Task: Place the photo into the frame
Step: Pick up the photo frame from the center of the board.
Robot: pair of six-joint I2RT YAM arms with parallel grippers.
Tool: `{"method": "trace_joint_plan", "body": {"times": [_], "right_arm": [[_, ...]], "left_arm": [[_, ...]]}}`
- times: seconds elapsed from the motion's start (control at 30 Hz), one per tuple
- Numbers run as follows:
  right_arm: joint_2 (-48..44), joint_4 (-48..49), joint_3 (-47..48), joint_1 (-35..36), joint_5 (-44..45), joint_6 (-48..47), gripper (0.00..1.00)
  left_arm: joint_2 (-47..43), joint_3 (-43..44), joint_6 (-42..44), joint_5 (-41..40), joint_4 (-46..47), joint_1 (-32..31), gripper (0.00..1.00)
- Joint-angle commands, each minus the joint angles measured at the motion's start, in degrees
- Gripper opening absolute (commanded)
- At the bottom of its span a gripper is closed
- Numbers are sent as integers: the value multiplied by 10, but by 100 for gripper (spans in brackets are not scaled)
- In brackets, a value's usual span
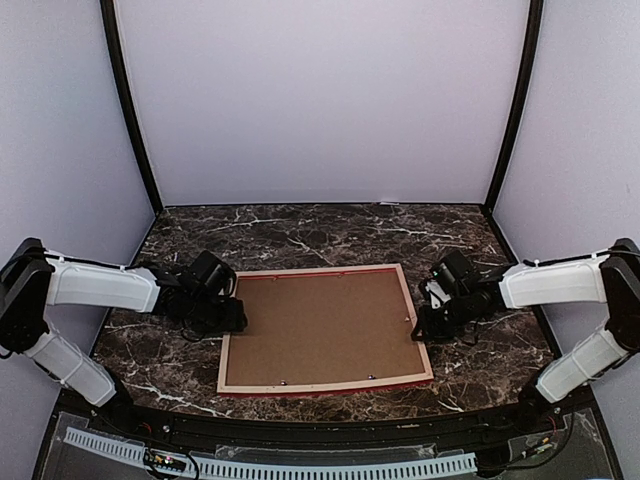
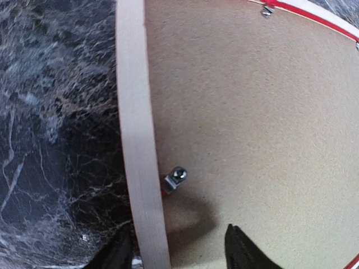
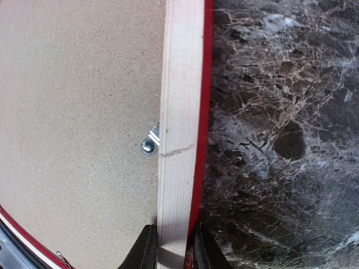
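The frame [image 1: 326, 384] lies face down on the marble table, its pale wood back up and a red edge showing. A plain brown backing board [image 1: 320, 325] fills it, and the photo is hidden. At the frame's left rail [image 2: 137, 140], my left gripper [image 2: 179, 252] is open: one finger is over the table, the other over the board, and neither touches the rail. At the right rail [image 3: 179, 84], my right gripper [image 3: 175, 247] is closing on the frame, a finger on each side of the rail.
Small metal turn clips [image 2: 175, 179] [image 3: 148, 144] sit on the rails' inner edges, over the board. Dark marble table [image 1: 300, 235] lies all round the frame. White walls close in the back and both sides.
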Motion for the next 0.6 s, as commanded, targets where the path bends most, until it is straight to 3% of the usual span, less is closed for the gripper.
{"method": "trace_joint_plan", "body": {"times": [0.0,0.1,0.27,0.57], "right_arm": [[4,-14,-1,11,56,8,17],[16,-11,13,10,72,9,10],[60,20,52,4,74,15,0],[128,3,172,-39,13,-25,0]], "left_arm": [[-24,29,35,-6,-18,-3,67],[-46,35,69,-4,-3,-13,78],[-55,47,133,-20,33,-89,81],[24,127,288,-89,16,-256,85]]}}
